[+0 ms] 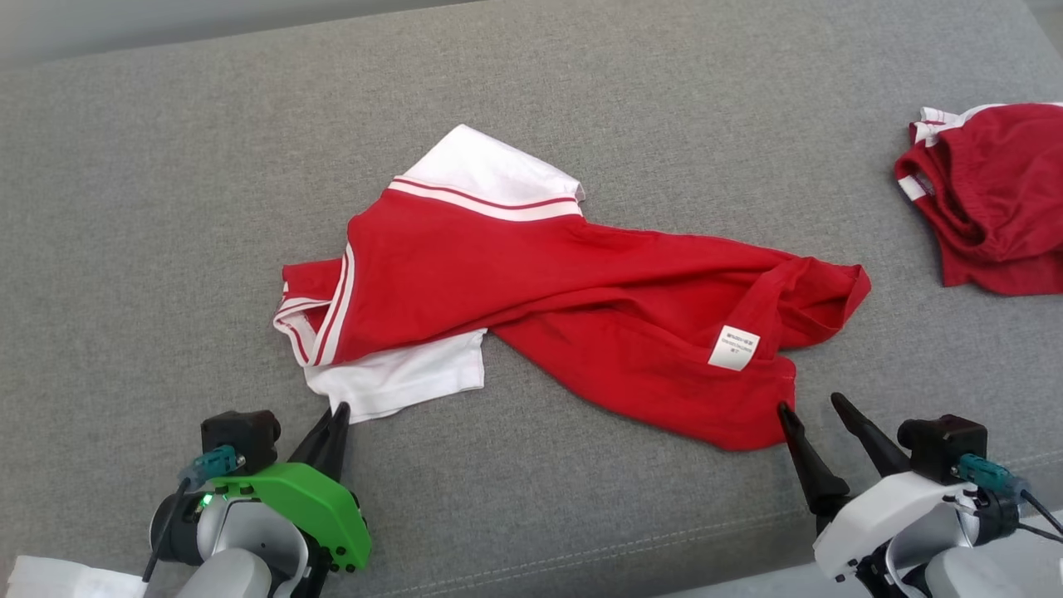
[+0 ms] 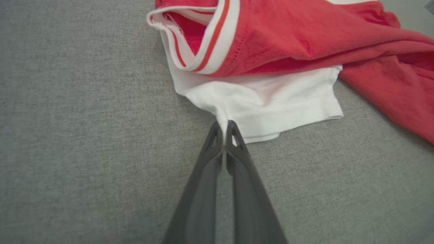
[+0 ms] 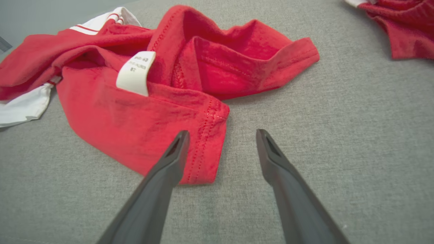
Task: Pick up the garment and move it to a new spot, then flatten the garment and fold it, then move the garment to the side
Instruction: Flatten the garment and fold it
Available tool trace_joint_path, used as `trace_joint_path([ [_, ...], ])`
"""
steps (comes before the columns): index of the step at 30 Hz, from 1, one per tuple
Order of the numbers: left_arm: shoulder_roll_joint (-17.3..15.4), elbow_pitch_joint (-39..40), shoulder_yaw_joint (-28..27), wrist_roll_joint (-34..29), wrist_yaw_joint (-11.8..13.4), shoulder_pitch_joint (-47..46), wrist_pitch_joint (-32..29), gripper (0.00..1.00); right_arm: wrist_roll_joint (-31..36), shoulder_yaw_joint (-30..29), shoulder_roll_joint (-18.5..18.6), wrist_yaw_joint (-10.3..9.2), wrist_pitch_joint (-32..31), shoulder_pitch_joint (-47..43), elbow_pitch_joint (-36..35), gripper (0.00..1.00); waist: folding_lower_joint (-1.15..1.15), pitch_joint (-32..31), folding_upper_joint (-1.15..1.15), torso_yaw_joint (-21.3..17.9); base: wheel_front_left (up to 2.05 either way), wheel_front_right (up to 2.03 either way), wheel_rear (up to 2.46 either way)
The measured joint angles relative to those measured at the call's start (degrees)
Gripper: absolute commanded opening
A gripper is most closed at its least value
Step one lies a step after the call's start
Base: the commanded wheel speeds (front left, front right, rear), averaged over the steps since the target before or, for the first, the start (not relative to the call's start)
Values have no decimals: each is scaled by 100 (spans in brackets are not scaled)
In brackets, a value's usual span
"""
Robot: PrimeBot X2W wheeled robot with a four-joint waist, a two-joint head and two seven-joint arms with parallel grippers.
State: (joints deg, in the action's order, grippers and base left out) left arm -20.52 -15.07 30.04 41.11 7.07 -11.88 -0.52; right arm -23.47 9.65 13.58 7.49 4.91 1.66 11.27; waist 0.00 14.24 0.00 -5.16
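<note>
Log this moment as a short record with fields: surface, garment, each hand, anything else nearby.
surface: grey fabric surface
garment: red shirt with white sleeves, crumpled, not yet flattened, care label showing
left hand: shut on the edge of the near white sleeve
right hand: open, fingers at the red hem corner, not gripping
other: second red garment at the far right, apart from the first

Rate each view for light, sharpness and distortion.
Head view: soft even light, garment sharp, print on its label too small to read. Left wrist view: left gripper slightly soft close up, white sleeve a bit washed out. Right wrist view: wide-angle stretch toward edges, right gripper blurred low down.
</note>
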Motion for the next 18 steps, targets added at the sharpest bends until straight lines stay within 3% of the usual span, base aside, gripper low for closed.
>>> trace_joint_path([
  [10, -2, -21, 32, -47, -7, -169, 2, 0, -538, 686, 277, 0, 339, 808, 903, 100, 0, 191, 0, 73, 0, 0, 0],
  [13, -2, -42, 42, -47, -12, -176, 7, 0, -703, 842, 343, 0, 485, 925, 1038, 0, 0, 223, 0, 91, 0, 0, 0],
  [18, -7, -63, 25, -45, -15, -186, 43, 0, -1061, 1083, 426, 0, 704, 929, 923, 0, 0, 236, 0, 89, 0, 0, 0],
])
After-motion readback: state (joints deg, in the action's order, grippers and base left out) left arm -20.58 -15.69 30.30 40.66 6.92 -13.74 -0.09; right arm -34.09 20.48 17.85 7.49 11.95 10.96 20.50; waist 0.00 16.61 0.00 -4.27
